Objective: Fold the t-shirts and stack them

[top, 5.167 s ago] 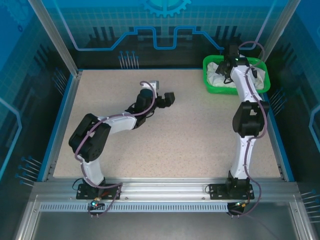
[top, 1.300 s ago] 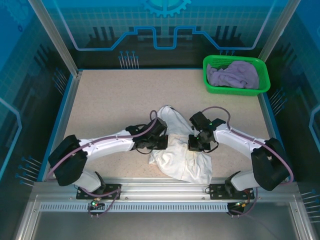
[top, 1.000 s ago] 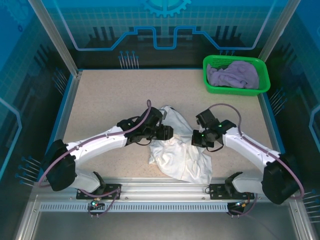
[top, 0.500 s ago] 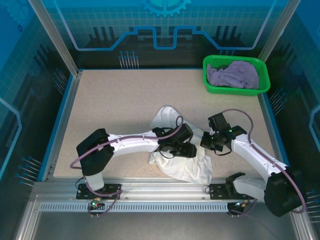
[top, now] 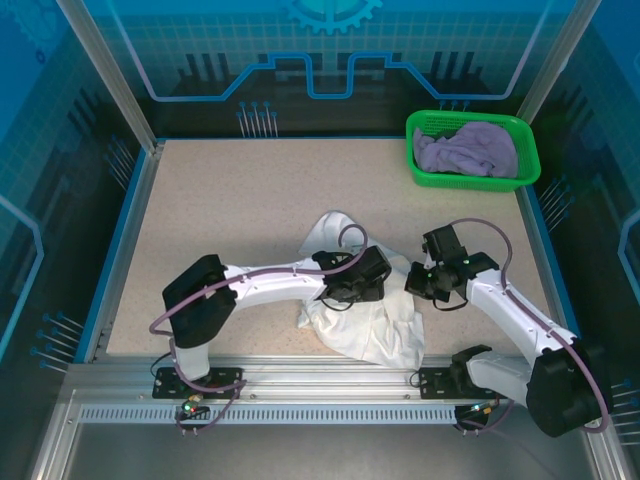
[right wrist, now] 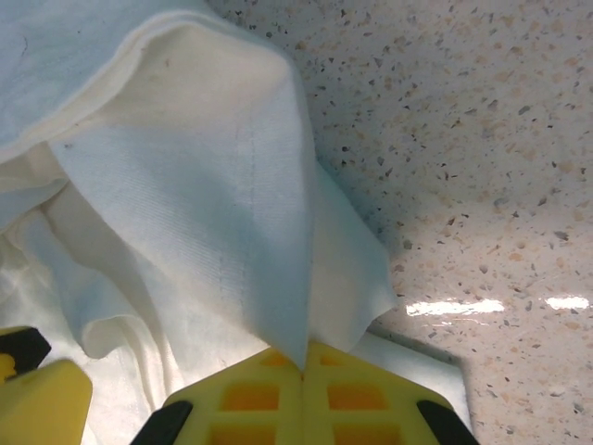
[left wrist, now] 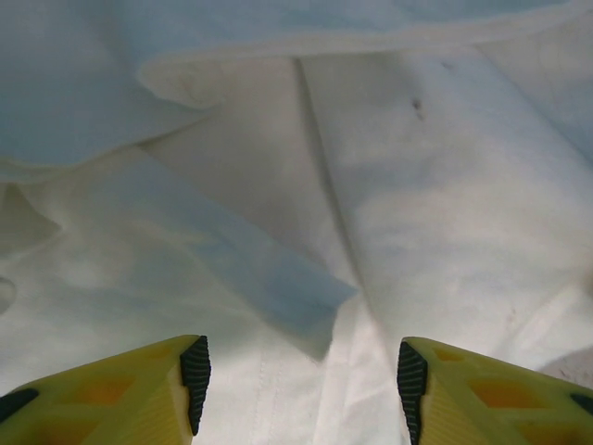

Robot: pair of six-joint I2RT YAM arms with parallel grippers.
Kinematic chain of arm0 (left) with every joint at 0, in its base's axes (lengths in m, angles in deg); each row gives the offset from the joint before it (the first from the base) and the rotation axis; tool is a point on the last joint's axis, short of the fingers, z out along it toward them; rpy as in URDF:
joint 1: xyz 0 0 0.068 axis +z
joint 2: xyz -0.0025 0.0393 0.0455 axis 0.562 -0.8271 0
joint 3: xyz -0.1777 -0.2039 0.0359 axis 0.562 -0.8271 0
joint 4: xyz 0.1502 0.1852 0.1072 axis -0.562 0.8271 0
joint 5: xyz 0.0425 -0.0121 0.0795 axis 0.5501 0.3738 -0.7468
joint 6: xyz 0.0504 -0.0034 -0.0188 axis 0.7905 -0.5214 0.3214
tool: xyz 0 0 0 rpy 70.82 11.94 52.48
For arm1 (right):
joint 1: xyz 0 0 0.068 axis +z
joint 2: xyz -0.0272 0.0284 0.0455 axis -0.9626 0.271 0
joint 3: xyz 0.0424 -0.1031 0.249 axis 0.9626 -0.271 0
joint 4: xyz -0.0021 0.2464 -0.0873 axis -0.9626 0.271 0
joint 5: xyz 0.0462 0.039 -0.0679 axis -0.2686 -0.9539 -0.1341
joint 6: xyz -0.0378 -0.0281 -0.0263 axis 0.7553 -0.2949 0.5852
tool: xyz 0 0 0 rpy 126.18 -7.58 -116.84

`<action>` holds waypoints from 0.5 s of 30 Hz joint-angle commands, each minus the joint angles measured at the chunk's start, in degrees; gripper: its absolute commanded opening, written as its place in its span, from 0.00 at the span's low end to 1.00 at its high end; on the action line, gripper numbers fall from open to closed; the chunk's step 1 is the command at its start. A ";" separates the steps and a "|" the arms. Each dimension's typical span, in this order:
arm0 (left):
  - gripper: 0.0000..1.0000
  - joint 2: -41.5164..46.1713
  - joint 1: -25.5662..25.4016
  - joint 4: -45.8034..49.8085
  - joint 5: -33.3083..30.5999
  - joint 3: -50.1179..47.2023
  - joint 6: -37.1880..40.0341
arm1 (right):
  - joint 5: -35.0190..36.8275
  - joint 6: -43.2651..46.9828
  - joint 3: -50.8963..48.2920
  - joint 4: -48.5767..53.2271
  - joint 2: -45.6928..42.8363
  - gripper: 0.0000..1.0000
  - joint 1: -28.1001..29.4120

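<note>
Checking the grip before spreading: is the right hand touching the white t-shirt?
Touching. The right wrist view shows the right hand shut on a fold of the white t-shirt.

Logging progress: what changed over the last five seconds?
The white cloth t-shirt left the green plastic mesh basket and now lies crumpled on the table, near its front edge. The right hand closed on its edge; the open left hand moved over it. The pale lavender t-shirt stayed in the basket.
</note>
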 commanded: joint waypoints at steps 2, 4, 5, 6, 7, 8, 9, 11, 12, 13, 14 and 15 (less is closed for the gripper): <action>0.54 -4.26 -0.09 2.85 -3.62 4.00 -0.87 | -0.40 1.12 -0.65 0.22 -0.73 0.00 -0.87; 0.52 -5.12 -0.13 2.85 -4.29 4.66 -0.61 | -0.40 1.01 -0.50 0.18 -0.83 0.00 -0.85; 0.50 -5.44 -0.13 2.85 -4.34 5.02 -0.53 | -0.47 1.05 -0.43 0.13 -0.82 0.00 -0.86; 0.47 -5.76 -0.13 2.69 -4.24 5.32 -0.24 | -0.47 1.16 -0.37 0.21 -0.82 0.00 -0.88; 0.42 -6.12 -0.12 2.57 -4.09 5.66 0.02 | -0.13 1.26 -0.26 0.30 -0.73 0.00 -0.87; 0.34 -6.47 -0.11 2.42 -3.89 5.89 0.26 | 0.08 1.40 -0.30 0.47 -0.73 0.00 -0.88; 0.27 -6.67 -0.05 2.46 -3.78 6.11 0.46 | 0.22 1.45 -0.13 0.48 -0.73 0.00 -0.99; 0.09 -6.73 -0.05 2.84 -3.84 6.52 1.03 | 0.29 1.52 -0.17 0.48 -0.81 0.00 -1.12; 0.04 -6.50 -0.05 2.85 -3.96 6.41 1.37 | 0.40 1.53 -0.15 0.51 -0.82 0.00 -1.18; 0.00 -5.90 0.20 2.86 -4.06 6.26 1.89 | 0.55 1.46 -0.07 0.48 -0.82 0.00 -1.26; 0.00 -5.15 0.51 2.65 -4.08 6.00 2.67 | 0.68 1.45 0.09 0.48 -0.86 0.00 -1.34; 0.00 -4.28 0.93 2.44 -4.15 5.69 3.42 | 0.80 1.45 0.34 0.48 -0.91 0.00 -1.40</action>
